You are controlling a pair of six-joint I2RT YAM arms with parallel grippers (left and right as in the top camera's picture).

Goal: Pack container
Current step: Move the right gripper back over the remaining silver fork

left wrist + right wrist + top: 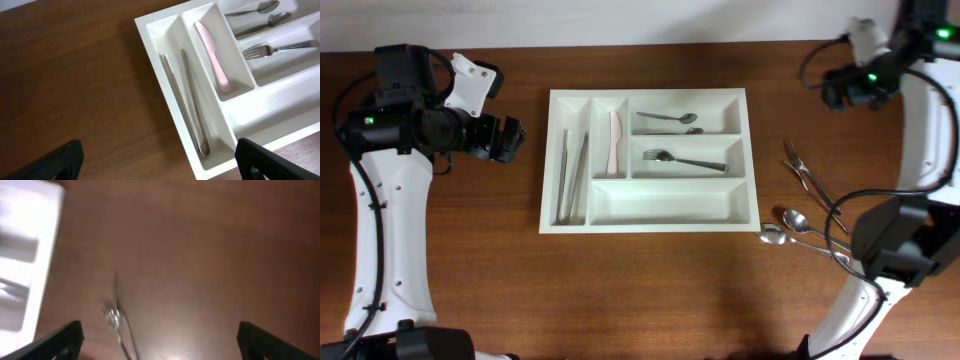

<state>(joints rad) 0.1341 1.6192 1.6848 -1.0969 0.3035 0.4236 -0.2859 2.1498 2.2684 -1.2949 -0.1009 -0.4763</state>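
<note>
We judge the packing partly done; the tray (650, 205) lies between the claws, just beside the left claw (510, 140), and already holds five pieces: one tongs (570, 175), one pink knife (614, 140), two spoons (665, 118), one fork (682, 160); its last long compartment is bare; back from the right claw (835, 90), toward its arm's base, two loose spoons (792, 216) and at least one loose fork (802, 168) wait on the table, exact count unclear; both claws stand wide apart, holding nothing.
</note>
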